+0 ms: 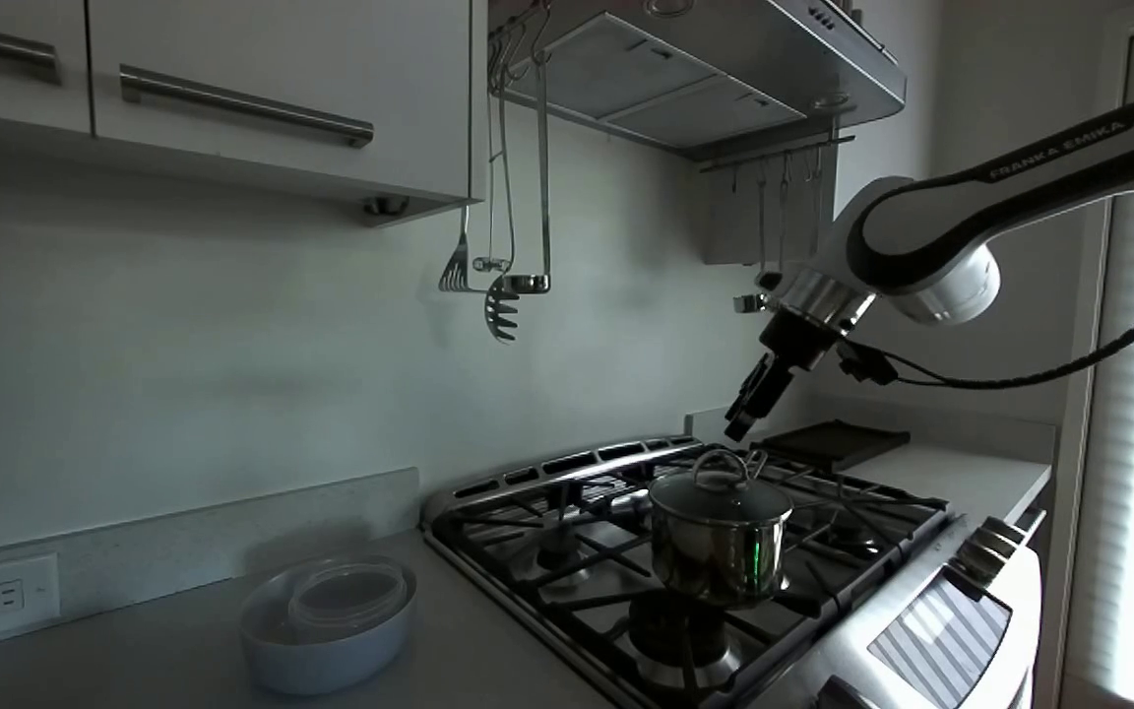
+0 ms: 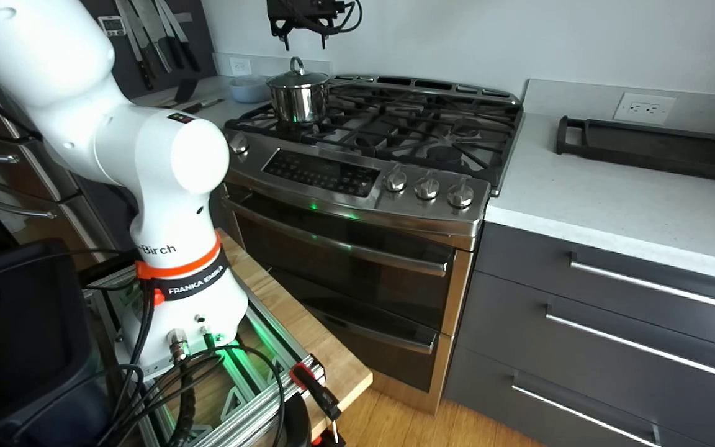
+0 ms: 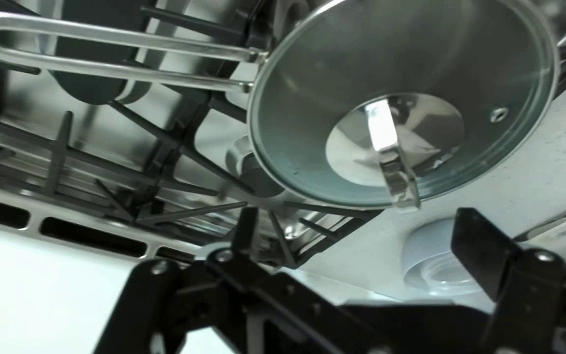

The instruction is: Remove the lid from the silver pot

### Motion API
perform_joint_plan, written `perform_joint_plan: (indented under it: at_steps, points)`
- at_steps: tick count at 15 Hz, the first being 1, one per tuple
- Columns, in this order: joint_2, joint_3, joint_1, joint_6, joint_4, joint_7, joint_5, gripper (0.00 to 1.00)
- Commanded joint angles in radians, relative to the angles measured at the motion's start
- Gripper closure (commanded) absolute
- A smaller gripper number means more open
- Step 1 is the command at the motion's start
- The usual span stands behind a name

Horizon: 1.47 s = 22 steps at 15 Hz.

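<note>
In an exterior view, the camera looks along the wall (image 1: 282,374) over the counter (image 1: 459,630); in an exterior view, it sits near the robot base (image 2: 215,304), looking down at the oven (image 2: 345,273). Both exterior views share the silver pot (image 1: 720,566), whose lid (image 3: 410,73) the wrist camera sees close up, from above.

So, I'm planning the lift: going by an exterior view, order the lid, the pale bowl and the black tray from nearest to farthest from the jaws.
1. Lid, below, on the silver pot.
2. Pale bowl, left of the silver pot in the picture.
3. Black tray, far right, beyond the stove.
</note>
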Motion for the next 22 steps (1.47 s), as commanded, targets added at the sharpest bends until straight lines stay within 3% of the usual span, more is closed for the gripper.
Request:
perform_joint_plan:
  at_steps: [1, 6, 11, 13, 22]
  points:
    - [0.064, -0.004, 0.01, -0.116, 0.061, -0.175, 0.081, 0.0]
    - [0.115, 0.043, -0.053, -0.205, 0.111, -0.263, 0.076, 0.0]
    - [0.146, 0.079, -0.086, -0.201, 0.13, -0.301, 0.108, 0.0]
    - [0.154, 0.091, -0.096, -0.201, 0.132, -0.305, 0.114, 0.27]
    - [0.151, 0.117, -0.128, -0.203, 0.14, -0.31, 0.105, 0.95]
